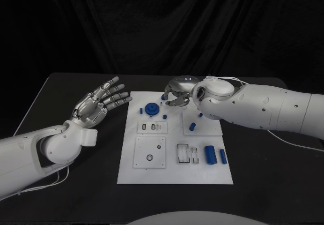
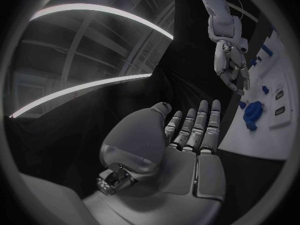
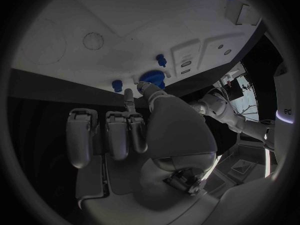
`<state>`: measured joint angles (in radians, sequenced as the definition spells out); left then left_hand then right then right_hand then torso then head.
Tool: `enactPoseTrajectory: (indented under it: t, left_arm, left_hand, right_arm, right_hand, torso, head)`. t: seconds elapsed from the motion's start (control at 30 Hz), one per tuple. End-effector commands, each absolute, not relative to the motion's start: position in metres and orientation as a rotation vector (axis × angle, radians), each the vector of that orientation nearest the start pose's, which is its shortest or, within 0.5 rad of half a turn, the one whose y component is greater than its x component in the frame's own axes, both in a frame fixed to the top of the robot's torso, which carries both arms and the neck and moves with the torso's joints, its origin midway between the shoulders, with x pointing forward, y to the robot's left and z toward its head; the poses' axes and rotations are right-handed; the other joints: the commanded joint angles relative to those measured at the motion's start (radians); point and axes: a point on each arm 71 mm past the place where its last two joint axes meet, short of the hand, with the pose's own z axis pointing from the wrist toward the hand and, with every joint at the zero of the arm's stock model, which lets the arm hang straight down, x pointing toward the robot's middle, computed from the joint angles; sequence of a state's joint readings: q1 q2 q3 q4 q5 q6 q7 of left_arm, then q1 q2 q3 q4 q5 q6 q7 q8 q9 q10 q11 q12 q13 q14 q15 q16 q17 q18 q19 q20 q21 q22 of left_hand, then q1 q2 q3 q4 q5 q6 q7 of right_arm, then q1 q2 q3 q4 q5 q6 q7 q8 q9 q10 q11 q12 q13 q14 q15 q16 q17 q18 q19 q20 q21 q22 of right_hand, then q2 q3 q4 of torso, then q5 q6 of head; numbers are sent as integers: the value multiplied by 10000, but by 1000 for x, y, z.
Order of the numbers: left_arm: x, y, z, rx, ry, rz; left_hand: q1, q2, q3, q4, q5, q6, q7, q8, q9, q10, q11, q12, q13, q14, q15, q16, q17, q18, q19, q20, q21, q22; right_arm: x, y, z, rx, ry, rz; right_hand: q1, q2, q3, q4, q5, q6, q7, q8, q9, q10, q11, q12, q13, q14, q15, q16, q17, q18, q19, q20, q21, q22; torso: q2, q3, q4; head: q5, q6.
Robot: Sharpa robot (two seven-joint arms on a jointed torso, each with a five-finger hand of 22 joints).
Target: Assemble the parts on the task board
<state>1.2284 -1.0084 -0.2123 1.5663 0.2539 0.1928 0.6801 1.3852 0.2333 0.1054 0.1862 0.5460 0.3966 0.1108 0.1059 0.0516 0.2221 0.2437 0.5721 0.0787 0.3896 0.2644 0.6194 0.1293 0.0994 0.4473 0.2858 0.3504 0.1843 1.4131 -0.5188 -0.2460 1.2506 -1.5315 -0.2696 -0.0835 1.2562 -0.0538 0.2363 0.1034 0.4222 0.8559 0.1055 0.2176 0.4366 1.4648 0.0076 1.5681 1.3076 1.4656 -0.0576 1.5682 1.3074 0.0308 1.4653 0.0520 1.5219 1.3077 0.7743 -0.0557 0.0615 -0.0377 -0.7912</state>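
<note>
I see my left silver hand (image 1: 100, 104) spread wide beside the white task board (image 1: 175, 174); my right silver hand (image 1: 178, 93) hangs curled over its far edge, grip unclear.

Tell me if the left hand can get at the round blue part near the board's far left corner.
Probably yes: the left hand is open beside the board, with nothing between it and the round blue part.
</note>
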Motion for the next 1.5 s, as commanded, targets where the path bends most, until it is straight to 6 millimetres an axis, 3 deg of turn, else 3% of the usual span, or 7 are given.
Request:
enactPoseTrajectory:
  t: [0.03,0.23,0.43,0.67,0.97,1.23,1.5]
  left_arm:
    - [451,269,-197,-12397,11831,-20744]
    - [451,269,-197,-12405,11849,-20743]
    - [451,271,-197,-12420,11842,-20688]
    - [450,272,-197,-12425,11822,-20661]
    - [450,273,-197,-12428,11807,-20627]
    - [452,273,-198,-12416,11811,-20616]
    - [453,273,-198,-12411,11800,-20604]
  left_hand:
    - [-108,-24,64,-16,20,-10,23,14,3,4,56,64,-14,-49,47,53,-17,-131,-68,-17,68,11]
    - [-112,-21,77,-18,22,-17,26,11,2,3,60,66,-14,-54,48,56,-18,-132,-73,-17,68,11]
    - [-112,-21,77,-18,22,-17,26,11,2,3,60,66,-14,-54,48,56,-18,-132,-73,-17,68,11]
    - [-122,-18,105,-26,25,-6,34,14,3,1,70,71,-15,-62,50,65,-20,-134,-81,-16,70,12]
    - [-122,-18,105,-26,25,-6,34,14,3,1,70,71,-15,-62,50,65,-20,-134,-81,-16,70,12]
    - [-129,-20,135,-39,30,-5,40,15,4,6,82,79,-15,-66,52,78,-21,-135,-87,-16,73,14]
    - [-129,-20,135,-39,30,-5,40,15,4,6,82,79,-15,-66,52,78,-21,-135,-87,-16,73,14]
  right_arm:
    - [537,-110,-163,-5019,16324,5288]
    - [537,-110,-164,-4940,16336,5223]
    - [535,-111,-160,-4911,15857,5575]
    - [529,-99,-158,-5290,15688,6118]
    - [528,-80,-160,-5741,15914,6322]
    - [529,-67,-161,-5958,16108,6320]
    - [531,-58,-164,-6084,16364,6215]
  right_hand:
    - [-146,-22,78,8,-363,-342,71,-233,-88,1060,127,27,2632,1052,155,26,2634,-71,488,142,-79,2004]
    - [-172,-34,72,-17,-862,-543,190,-417,-179,1060,249,27,2632,1052,264,26,2634,-17,350,249,-219,1871]
    - [-96,-19,107,-82,-944,-660,224,-516,-240,1060,280,27,2632,1052,298,26,2634,0,308,290,-264,1834]
    - [-190,8,-16,-27,-1761,-984,193,-965,-664,1060,244,27,2632,1052,274,26,2634,-56,455,293,-127,2000]
    - [-201,24,-78,-20,-1871,-1105,178,-1185,-877,1060,225,27,2632,1052,257,26,2634,-84,527,277,-57,2078]
    - [-186,5,-115,-43,-1924,-1155,172,-1275,-972,1060,220,27,2632,1052,252,26,2634,-88,538,272,-48,2091]
    - [-53,11,-127,-170,-1857,-1253,150,-1444,-1179,1060,201,27,2632,1052,237,26,2634,-78,516,257,-74,2075]
  torso:
    - [4,1,-8]
    - [-6,5,-30]
    - [-5,11,-24]
    - [-3,7,-18]
    - [-15,-5,-29]
    - [-5,-15,23]
    - [2,-11,-6]
  head:
    - [-4,-11]
    - [40,-28]
    - [75,-39]
    - [75,-17]
    - [112,-1]
    - [17,18]
    - [29,53]
